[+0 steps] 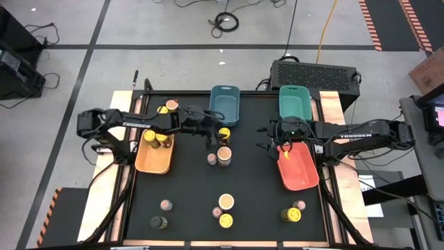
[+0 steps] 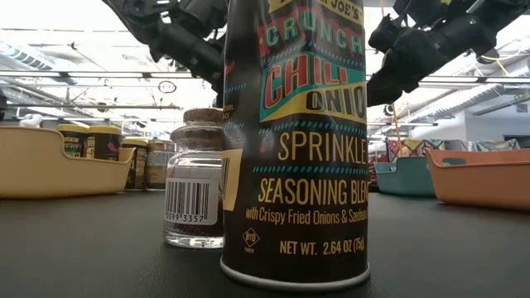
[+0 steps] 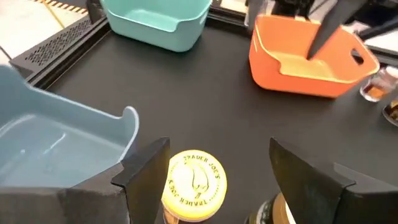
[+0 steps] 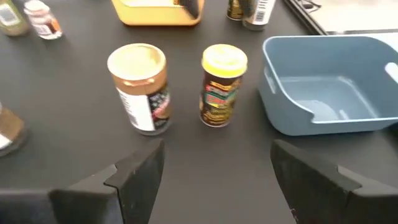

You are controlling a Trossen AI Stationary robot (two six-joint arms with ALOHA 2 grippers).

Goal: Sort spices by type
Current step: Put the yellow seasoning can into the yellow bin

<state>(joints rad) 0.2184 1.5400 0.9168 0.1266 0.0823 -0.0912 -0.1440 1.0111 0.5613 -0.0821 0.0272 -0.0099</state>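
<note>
My left gripper (image 3: 214,165) is open and hangs over the middle of the table, just in front of the blue bin (image 1: 224,104). Its fingers stand on either side of a yellow-lidded jar (image 3: 194,183) that stands upright on the mat, with gaps showing. A wider peach-topped jar (image 1: 224,154) and a tiny pinkish-topped one (image 1: 212,159) stand just nearer. My right gripper (image 4: 214,168) is open and holds nothing. It hovers at the far left corner of the red bin (image 1: 298,167) and faces the peach-topped jar (image 4: 138,87) and the yellow-lidded jar (image 4: 221,84).
The orange bin (image 1: 154,151) at the left holds yellow-lidded jars, and two more jars stand at its far end. The teal bin (image 1: 295,103) is at the far right. Several jars line the near edge, among them a dark olive one (image 1: 159,222). One tall jar (image 2: 294,141) fills the low view.
</note>
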